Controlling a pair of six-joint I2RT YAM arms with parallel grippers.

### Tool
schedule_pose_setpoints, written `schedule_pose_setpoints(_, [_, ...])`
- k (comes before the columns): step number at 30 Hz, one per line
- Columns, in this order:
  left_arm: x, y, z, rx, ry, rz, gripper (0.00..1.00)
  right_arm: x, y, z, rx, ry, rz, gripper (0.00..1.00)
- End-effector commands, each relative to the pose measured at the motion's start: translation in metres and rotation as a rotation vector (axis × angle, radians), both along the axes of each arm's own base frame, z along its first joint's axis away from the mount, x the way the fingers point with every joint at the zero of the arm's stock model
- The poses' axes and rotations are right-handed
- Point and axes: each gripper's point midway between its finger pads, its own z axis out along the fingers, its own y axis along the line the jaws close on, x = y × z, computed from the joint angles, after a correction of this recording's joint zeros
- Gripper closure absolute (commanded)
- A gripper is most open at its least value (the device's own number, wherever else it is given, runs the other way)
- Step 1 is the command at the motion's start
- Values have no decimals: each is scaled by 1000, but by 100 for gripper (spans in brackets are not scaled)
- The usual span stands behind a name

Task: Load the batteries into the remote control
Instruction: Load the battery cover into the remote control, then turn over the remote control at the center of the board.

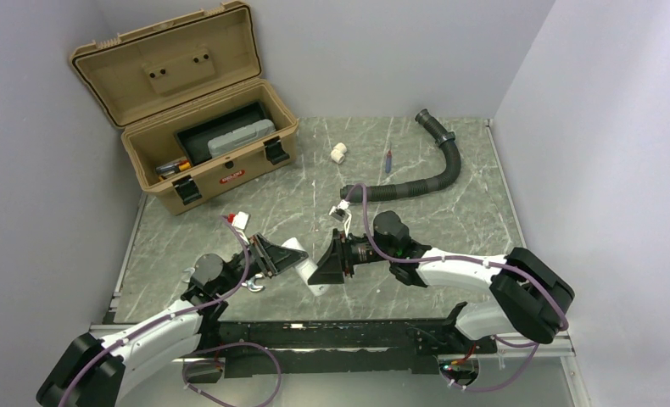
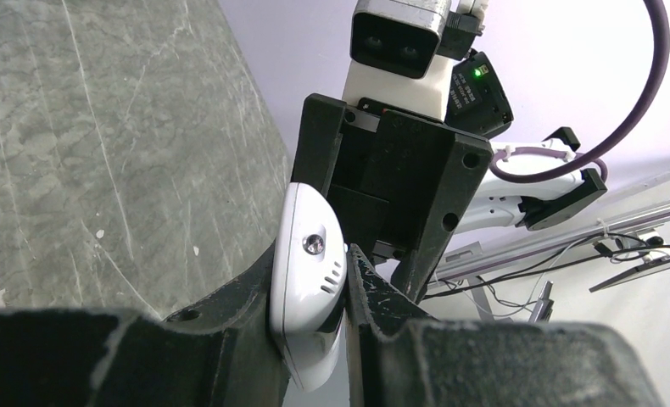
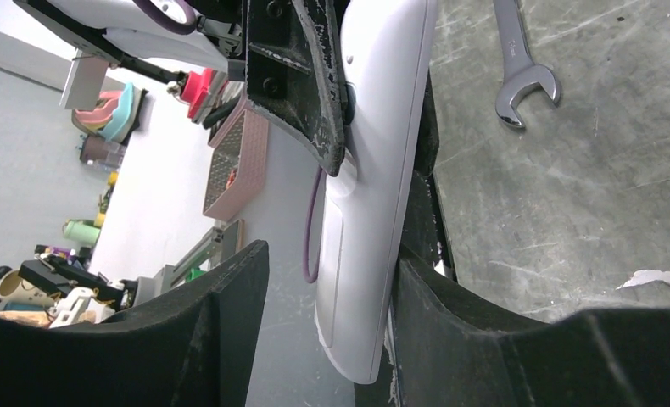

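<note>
We've got the remote control (image 2: 308,280) pinched in the left gripper (image 1: 279,259), jaws closed tight on its two broad faces. It appears lifted off the table (image 1: 484,212), btw the two arms. The right gripper (image 3: 332,263) straddles the remote's other end w/ jaws apart. One finger lies against the body and the other stands clear w/ a gap, so no grip there. No batteries show in any view, so we can't say where they are.

Step in hand, as we judge it: a two-arm re-grasp, or work on the back cover. To do it well we'd keep the left clamp steady, centre the right jaws so both pads land together, and avoid twisting. The shell looks smooth and rounded, prob. slippery.

Views:
- **Top cam:** only it gives the layout, i.e. tan toolbox (image 1: 196,127), black corrugated hose (image 1: 438,165), white pipe fitting (image 1: 338,153) and red-and-blue stick (image 1: 388,161), all well apart from the arms.
- **Left wrist:** only it shows the remote's end face w/ small lens and slots.
- **Right wrist:** only it shows the gap at the free finger, a seam along the body, and the wrench (image 3: 527,76) in detail.
</note>
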Motion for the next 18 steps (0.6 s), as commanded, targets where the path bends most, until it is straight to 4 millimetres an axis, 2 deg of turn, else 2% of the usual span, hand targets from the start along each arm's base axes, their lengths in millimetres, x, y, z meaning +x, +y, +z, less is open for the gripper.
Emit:
schedule_pose_setpoints(1, [-1,-2,27,-51,-70,-12,91,3,4,14,61,-52,4,46])
schedule_pose_setpoints(7, [0,0,28,-52,-73,-1,91,1,5,8,48,-29,23,55])
schedule_pose_setpoints(15, [2,0,30,-56,-74,14,92,-5,4,5,48,-15,48,61])
schedule_pose_setpoints(18, [3,0,30,-55,-73,14,91,-5,4,5,51,-15,54,71])
